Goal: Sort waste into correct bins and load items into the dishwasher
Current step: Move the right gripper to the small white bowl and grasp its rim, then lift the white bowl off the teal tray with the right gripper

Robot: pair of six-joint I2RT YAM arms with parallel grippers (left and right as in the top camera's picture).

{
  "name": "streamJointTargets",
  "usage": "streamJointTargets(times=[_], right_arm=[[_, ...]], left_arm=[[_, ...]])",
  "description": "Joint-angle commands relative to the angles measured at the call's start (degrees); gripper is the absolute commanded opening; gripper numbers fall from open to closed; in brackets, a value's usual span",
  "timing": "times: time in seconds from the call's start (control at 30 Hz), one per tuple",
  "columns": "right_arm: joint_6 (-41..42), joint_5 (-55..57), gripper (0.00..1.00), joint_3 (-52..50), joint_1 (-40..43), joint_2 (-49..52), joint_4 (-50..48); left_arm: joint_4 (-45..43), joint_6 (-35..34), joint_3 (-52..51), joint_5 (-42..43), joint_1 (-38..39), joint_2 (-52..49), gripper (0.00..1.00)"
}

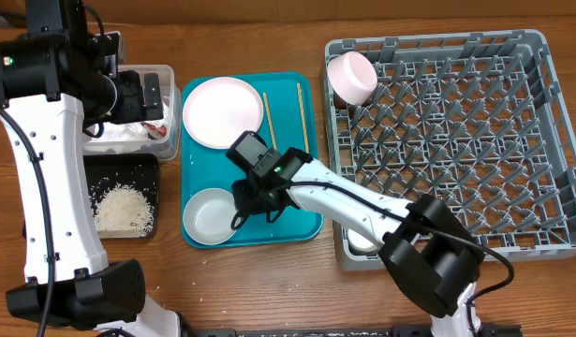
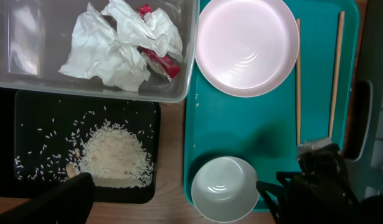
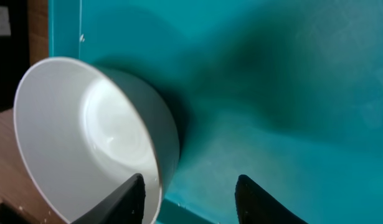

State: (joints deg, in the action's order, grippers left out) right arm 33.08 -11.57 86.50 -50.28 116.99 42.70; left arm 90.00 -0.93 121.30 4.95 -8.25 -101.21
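Teal tray [image 1: 286,122], overhead: bowl [image 1: 213,215] sits in its near-left corner, rack [image 1: 475,140] to the right w/ many free pegs, right gripper [image 1: 243,204] just beside the bowl, left gripper [image 1: 145,98] over the tub [image 1: 173,131]. Left wrist: only one dark finger [image 2: 60,199] is shown, so that claw's state can't be told. Right wrist: jaws are seen spread, nothing held, one finger [image 3: 130,196] at the rim; bowl is judged light, stiff, glossy, prob. slippery and breakable, best pinched across the rim wall, tray lip close by.

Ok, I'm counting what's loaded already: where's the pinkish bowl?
In the overhead view, the pinkish bowl sits tipped in the grey dish rack's top-left corner, just right of the teal tray.
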Motion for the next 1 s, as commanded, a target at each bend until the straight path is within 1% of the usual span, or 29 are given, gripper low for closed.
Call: streamJointTargets(times=[0.0, 0.2, 0.33, 0.43, 0.73, 0.97], right_arm=[[1.5, 1.0, 0.46, -0.7, 0.0, 1.8, -0.4], [1.5, 1.0, 0.41, -0.7, -0.2, 1.9, -0.5], [1.5, 1.0, 0.34, -0.7, -0.2, 1.9, -0.5], [1.5, 1.0, 0.31, -0.7, -0.2, 2.0, -0.5], [1.7, 1.1, 0.18, -0.7, -0.2, 2.0, -0.2], [1.7, 1.6, 0.17, -0.7, -0.2, 2.0, -0.2]], left_arm=[[-0.2, 0.7, 0.9, 0.6, -0.1, 1.2, 1.00], [-0.2, 0.7, 0.9, 0.6, -0.1, 1.2, 1.00], [-0.2, 0.7, 0.9, 0.6, -0.1, 1.2, 1.00], [-0.2, 0.7, 0.9, 0.6, -0.1, 1.2, 1.00], [-0.2, 0.7, 0.9, 0.6, -0.1, 1.2, 1.00], [-0.2, 0.7, 0.9, 0.6, -0.1, 1.2, 1.00]])
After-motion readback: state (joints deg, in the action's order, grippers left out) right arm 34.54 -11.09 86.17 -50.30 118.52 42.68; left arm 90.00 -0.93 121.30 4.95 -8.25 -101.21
